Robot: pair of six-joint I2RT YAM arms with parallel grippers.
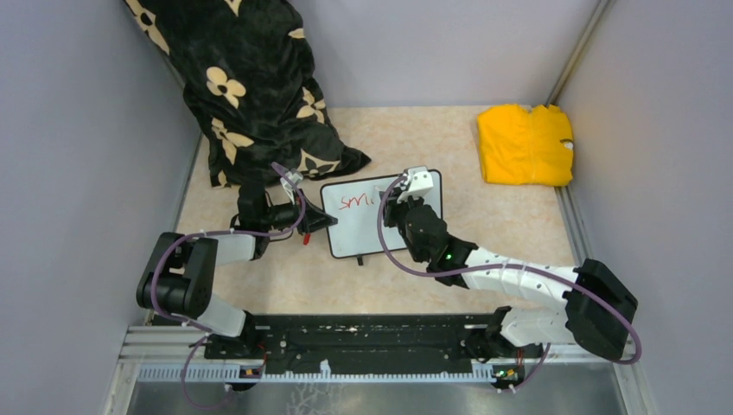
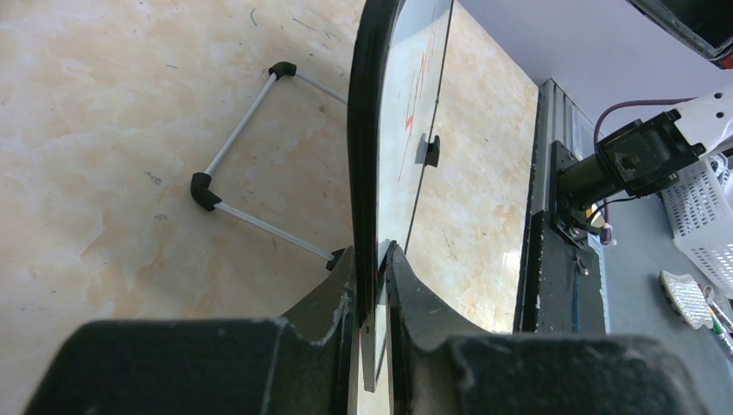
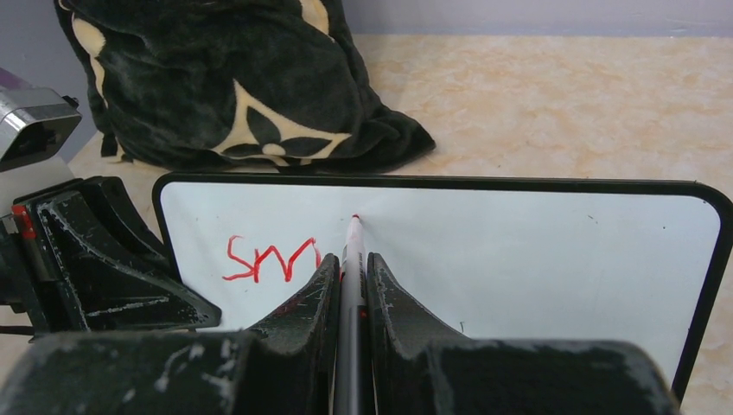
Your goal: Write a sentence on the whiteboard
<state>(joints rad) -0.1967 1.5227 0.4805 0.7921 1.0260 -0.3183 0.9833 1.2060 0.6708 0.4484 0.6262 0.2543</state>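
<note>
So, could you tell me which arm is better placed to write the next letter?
Right: the right gripper holds the marker, tip at the whiteboard beside the red letters; the left gripper is clamped on the board's edge.

Top external: high above the near edge, looking down on the beige marbled desk (image 1: pixel 285 285). Left wrist: close, edge-on to the small black-framed whiteboard (image 2: pixel 365 130). Right wrist: close, facing its front. All three share it.

Unfinished red sentence (image 1: pixel 357 202) on the whiteboard (image 1: pixel 354 233)
</note>
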